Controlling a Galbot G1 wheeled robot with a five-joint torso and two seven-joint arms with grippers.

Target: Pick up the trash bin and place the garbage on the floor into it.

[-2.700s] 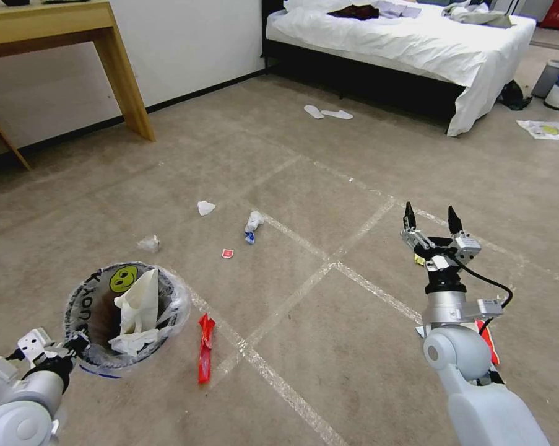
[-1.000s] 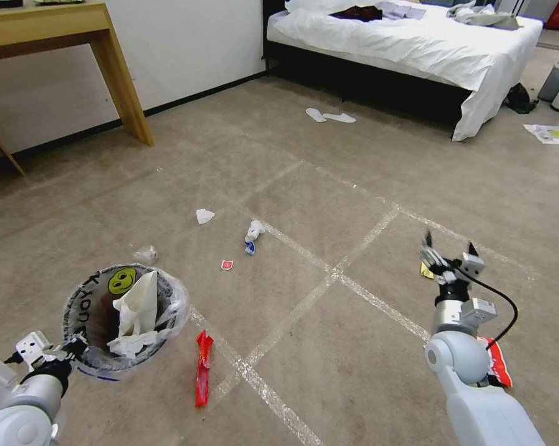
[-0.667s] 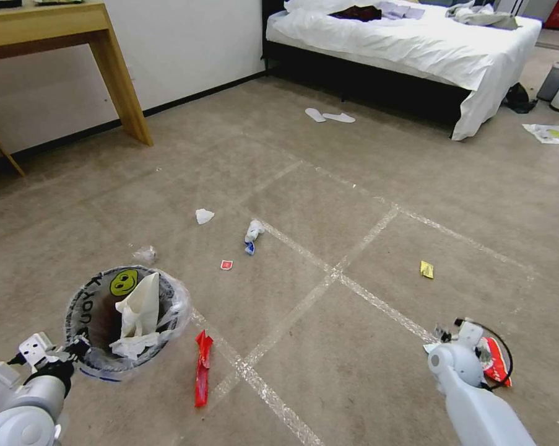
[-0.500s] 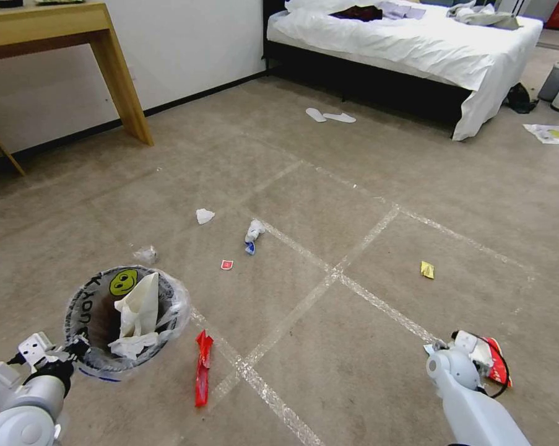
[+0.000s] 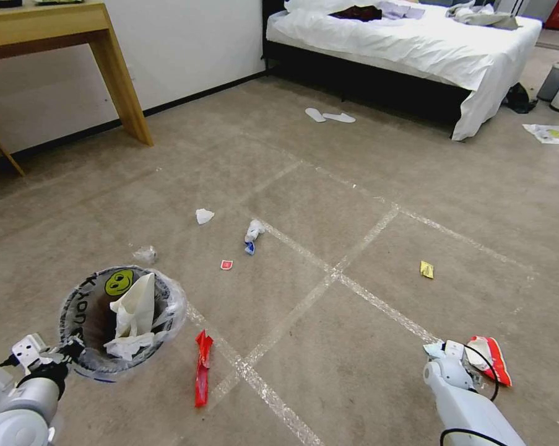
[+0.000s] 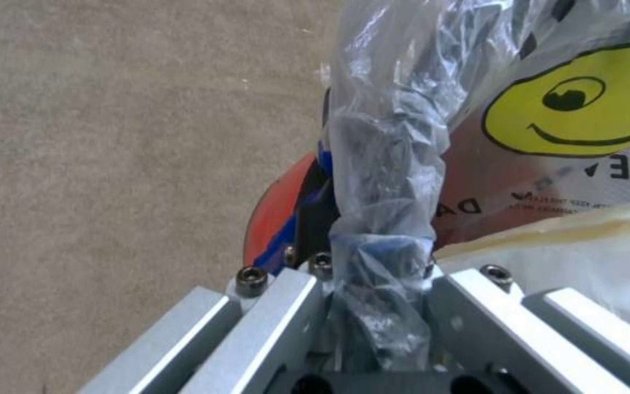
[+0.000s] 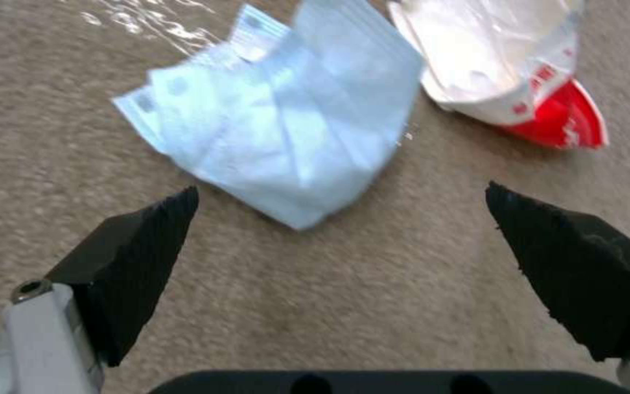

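The floor (image 5: 366,167), a taped beige carpet, carries everything here, and the trash bin (image 5: 115,319) serves as the landmark. It is lifted by the left hand (image 6: 373,306), which is clamped on the near rim with the crinkled liner bunched between its fingers. White tissues already sit inside.

Well to the right of the trash bin, the right hand (image 7: 344,262) points down at the floor with fingers spread wide, just short of a light-blue mask (image 7: 286,137). A red-and-white wrapper (image 7: 519,71) lies just beside the mask, on its far side from the bin. A long red wrapper (image 5: 202,367) lies close beside the bin.

Risks, as I judge them:
- The mask lies flat and thin, so the fingertips may slide over it or pinch carpet pile instead.
- Closing off-centre could catch the neighbouring wrapper too.
- The rim grip passes through slippery liner, so the bin could tilt or slip during the carry and spill tissues.
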